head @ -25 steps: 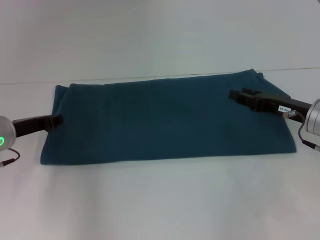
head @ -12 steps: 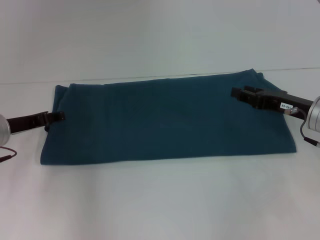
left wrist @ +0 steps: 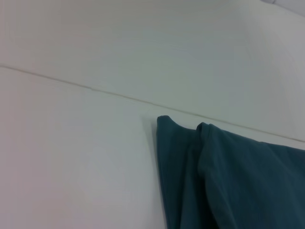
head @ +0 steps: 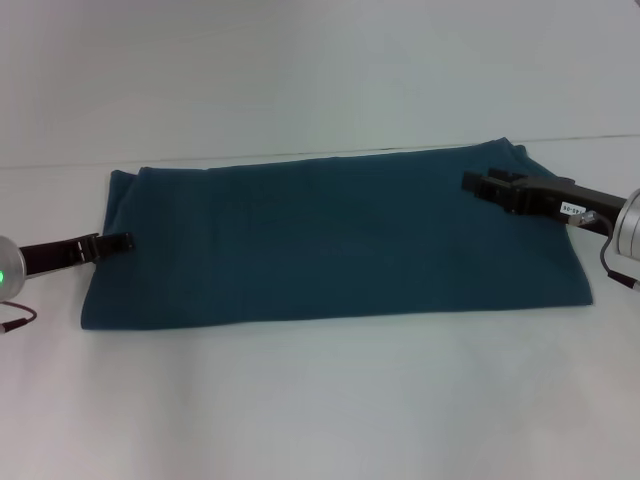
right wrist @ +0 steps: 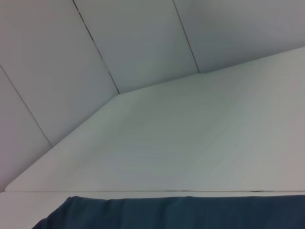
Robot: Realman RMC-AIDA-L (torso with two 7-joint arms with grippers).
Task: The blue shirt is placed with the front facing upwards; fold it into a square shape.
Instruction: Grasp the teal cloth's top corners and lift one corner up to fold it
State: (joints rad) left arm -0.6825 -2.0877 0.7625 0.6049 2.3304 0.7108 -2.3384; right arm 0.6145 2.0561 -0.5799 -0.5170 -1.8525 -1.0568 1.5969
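The blue shirt (head: 335,240) lies flat as a long folded rectangle across the middle of the white worktop (head: 320,400), its far long edge near the worktop's rear edge. The cloth is matte, soft-looking teal, plain on the upper face, with no lettering showing.

The left gripper (head: 122,241) sits at the shirt's left short edge, low and level; whether its fingers are spread or closed cannot be told. The right gripper (head: 472,184) is above the shirt's far right corner area; its fingers are part open.

Against the frame half a second earlier, the left gripper has dropped slightly toward the near side of that edge; the right gripper is almost unchanged, and the shirt's outline is the same.

The left wrist view shows the doubled layers at a shirt corner (left wrist: 190,157), two rounded folds side by side. The right wrist view shows only a shirt edge (right wrist: 181,212), the white worktop and the smooth panelled wall (right wrist: 143,43).
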